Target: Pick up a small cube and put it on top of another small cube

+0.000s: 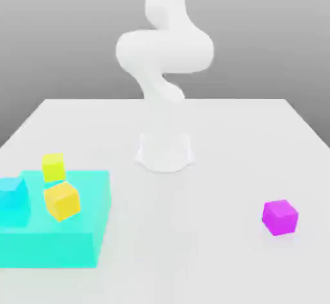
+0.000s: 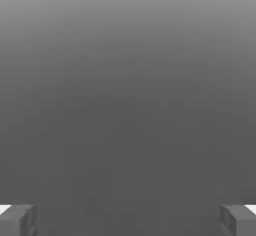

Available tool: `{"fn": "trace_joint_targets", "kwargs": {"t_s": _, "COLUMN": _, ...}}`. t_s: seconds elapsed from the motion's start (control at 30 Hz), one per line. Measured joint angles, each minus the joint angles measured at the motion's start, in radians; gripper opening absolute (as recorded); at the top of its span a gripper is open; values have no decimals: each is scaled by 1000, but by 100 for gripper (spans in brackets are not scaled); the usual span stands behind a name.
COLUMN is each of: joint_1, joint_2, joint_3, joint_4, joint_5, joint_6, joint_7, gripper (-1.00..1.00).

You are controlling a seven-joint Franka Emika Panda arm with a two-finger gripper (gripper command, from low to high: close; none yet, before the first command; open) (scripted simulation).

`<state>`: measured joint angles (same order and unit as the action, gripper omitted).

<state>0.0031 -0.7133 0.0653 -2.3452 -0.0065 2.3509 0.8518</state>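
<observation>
Gripper (image 2: 128, 220), jaws wide apart, nothing between them; magenta cube (image 1: 280, 217), a likely candidate for lifting, on the table (image 1: 193, 257) toward the exterior view's right, well apart from the yellow cube (image 1: 54, 168) and orange cube (image 1: 62, 201) at the turquoise block (image 1: 48, 250); its bearing from the jaws cannot be told; the exterior view supplies the cubes' layout, the hand view the jaws' spread.

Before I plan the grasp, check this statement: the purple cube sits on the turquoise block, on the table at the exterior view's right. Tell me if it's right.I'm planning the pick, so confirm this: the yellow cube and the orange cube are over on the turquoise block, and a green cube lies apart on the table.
The lone cube on the table is purple, not green; the exterior view shows it. The rest stands.
</observation>
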Motion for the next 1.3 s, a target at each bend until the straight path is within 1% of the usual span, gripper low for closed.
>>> {"fn": "trace_joint_targets", "kwargs": {"t_s": 0.13, "joint_1": 11, "joint_2": 154, "joint_3": 113, "joint_4": -78, "joint_5": -18, "joint_6": 89, "joint_7": 96, "gripper": 0}}
{"fn": "trace_joint_targets", "kwargs": {"t_s": 0.4, "joint_1": 53, "joint_2": 445, "joint_3": 305, "joint_4": -225, "joint_5": -71, "joint_6": 258, "joint_7": 291, "gripper": 0}}
{"fn": "trace_joint_targets", "kwargs": {"t_s": 0.57, "joint_1": 103, "joint_2": 628, "joint_3": 401, "joint_4": -317, "joint_5": -108, "joint_6": 362, "joint_7": 414, "gripper": 0}}
{"fn": "trace_joint_targets", "kwargs": {"t_s": 0.67, "joint_1": 170, "joint_2": 735, "joint_3": 435, "joint_4": -372, "joint_5": -115, "joint_6": 426, "joint_7": 478, "gripper": 0}}
{"fn": "trace_joint_targets", "kwargs": {"t_s": 0.73, "joint_1": 197, "joint_2": 796, "joint_3": 433, "joint_4": -389, "joint_5": -140, "joint_6": 466, "joint_7": 520, "gripper": 0}}
{"fn": "trace_joint_targets", "kwargs": {"t_s": 0.8, "joint_1": 223, "joint_2": 850, "joint_3": 397, "joint_4": -384, "joint_5": -201, "joint_6": 502, "joint_7": 573, "gripper": 0}}
{"fn": "trace_joint_targets", "kwargs": {"t_s": 0.9, "joint_1": 291, "joint_2": 926, "joint_3": 307, "joint_4": -367, "joint_5": -303, "joint_6": 557, "joint_7": 650, "gripper": 0}}
{"fn": "trace_joint_targets", "kwargs": {"t_s": 1.0, "joint_1": 383, "joint_2": 1000, "joint_3": 195, "joint_4": -350, "joint_5": -391, "joint_6": 612, "joint_7": 717, "gripper": 0}}
{"fn": "trace_joint_targets", "kwargs": {"t_s": 1.03, "joint_1": 407, "joint_2": 1023, "joint_3": 164, "joint_4": -345, "joint_5": -419, "joint_6": 629, "joint_7": 738, "gripper": -100}}
{"fn": "trace_joint_targets", "kwargs": {"t_s": 1.2, "joint_1": 407, "joint_2": 1023, "joint_3": 164, "joint_4": -345, "joint_5": -421, "joint_6": 631, "joint_7": 739, "gripper": -100}}
{"fn": "trace_joint_targets", "kwargs": {"t_s": 1.23, "joint_1": 421, "joint_2": 1034, "joint_3": 147, "joint_4": -342, "joint_5": -434, "joint_6": 639, "joint_7": 749, "gripper": -100}}
{"fn": "trace_joint_targets", "kwargs": {"t_s": 1.3, "joint_1": 395, "joint_2": 1011, "joint_3": 180, "joint_4": -348, "joint_5": -407, "joint_6": 622, "joint_7": 729, "gripper": -100}}
